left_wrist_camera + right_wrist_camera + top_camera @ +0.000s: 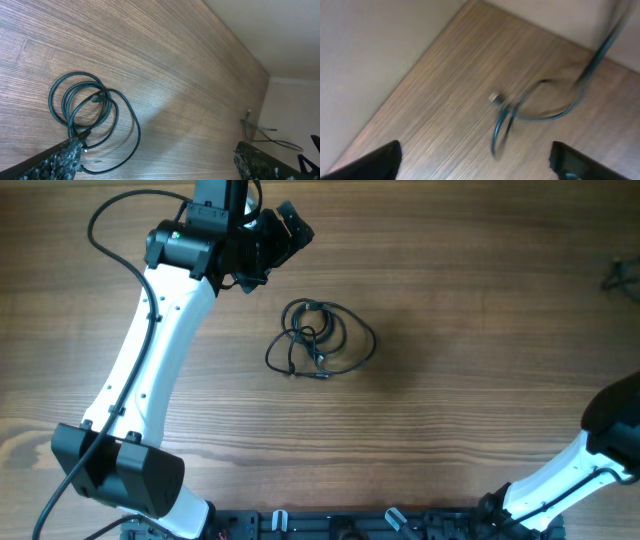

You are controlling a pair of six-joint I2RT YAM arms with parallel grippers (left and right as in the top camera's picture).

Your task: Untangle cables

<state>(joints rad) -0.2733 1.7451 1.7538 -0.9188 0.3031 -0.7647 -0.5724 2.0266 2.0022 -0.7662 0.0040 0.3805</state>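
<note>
your left gripper (155,161) is spread near the cables (308,332) at centre frame, right gripper (475,162) spread too. pinch several loops at once and you'll tighten the tangle.

Setting reads as a robotics lab bench. Evidence: two white robot arms, the left arm (150,360) and the right arm (570,470), rise from a black mounting rail (330,525) along the near edge of a wood-grain tabletop (450,420). In the wrist views, a plain pale wall (280,30) meets the tabletop's edge and corner.
</note>
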